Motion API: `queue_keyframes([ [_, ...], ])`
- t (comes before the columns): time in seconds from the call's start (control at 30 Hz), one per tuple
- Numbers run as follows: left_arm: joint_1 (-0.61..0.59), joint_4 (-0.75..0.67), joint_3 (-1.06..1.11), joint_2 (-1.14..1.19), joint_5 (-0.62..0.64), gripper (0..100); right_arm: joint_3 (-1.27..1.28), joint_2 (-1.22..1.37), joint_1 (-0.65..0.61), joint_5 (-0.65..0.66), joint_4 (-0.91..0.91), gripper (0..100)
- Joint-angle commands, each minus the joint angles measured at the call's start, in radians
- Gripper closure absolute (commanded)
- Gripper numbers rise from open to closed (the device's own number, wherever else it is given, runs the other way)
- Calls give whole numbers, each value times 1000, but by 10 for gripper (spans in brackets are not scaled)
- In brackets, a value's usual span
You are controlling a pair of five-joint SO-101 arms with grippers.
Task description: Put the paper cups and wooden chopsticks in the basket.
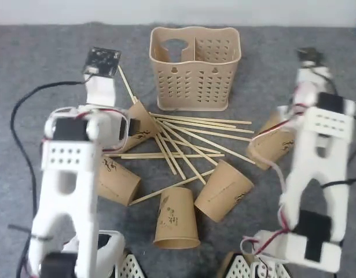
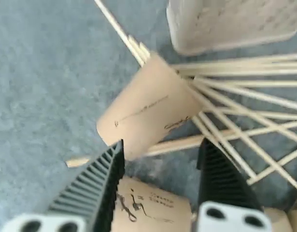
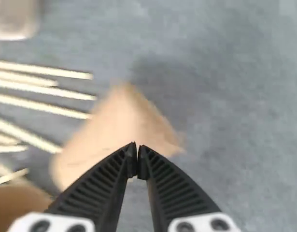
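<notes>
Front cup [image 1: 176,217]: is lying on its side on the grey counter [image 1: 50,46], the farthest of the cups straight out in front of the basket [image 1: 195,69].
Front-right cup [image 1: 224,191]: is lying just beside the front cup and a little closer to the basket, with its mouth touching chopstick ends.
Front-left cup [image 1: 117,179]: is lying well in front of the basket's left corner, partly under the left arm.
Left end effector [image 2: 162,145]: is hovering with its fingers spread wide. It is holding nothing, above the gap between the front-left cup [image 2: 148,205] and the left cup [image 2: 148,111].
Left cup [image 1: 140,124]: is lying on its side near the basket's front-left corner, resting against the chopsticks.
Right end effector [image 3: 137,150]: is hanging with its fingers pressed together and nothing visible between them, over the right cup [image 3: 114,135].
Right cup [image 1: 273,142]: is lying on its side off the basket's front-right corner.
Chopsticks [image 1: 189,145]: are lying fanned and crossed on the counter directly in front of the basket, outside it.
Basket: is standing upright at the far side, showing two compartments.
</notes>
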Motion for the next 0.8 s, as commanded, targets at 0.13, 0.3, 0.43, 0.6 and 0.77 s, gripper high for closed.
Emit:
queue_keyframes([
  [0.13, -224, -26, -50, 100, -3, 828, -9, -93, -367, -149, -21, 868],
  [0.3, -370, -32, -2, 100, -3, 831, 43, -70, -527, -362, -239, 866],
  [0.43, -509, -98, 30, 106, -8, 830, 58, -5, -618, -400, -407, 865],
  [0.6, -545, -180, 93, 109, -6, 830, 55, 76, -728, -396, -513, 864],
  [0.77, -543, -232, 127, 109, -3, 830, -21, 153, -819, -353, -516, 827],
])
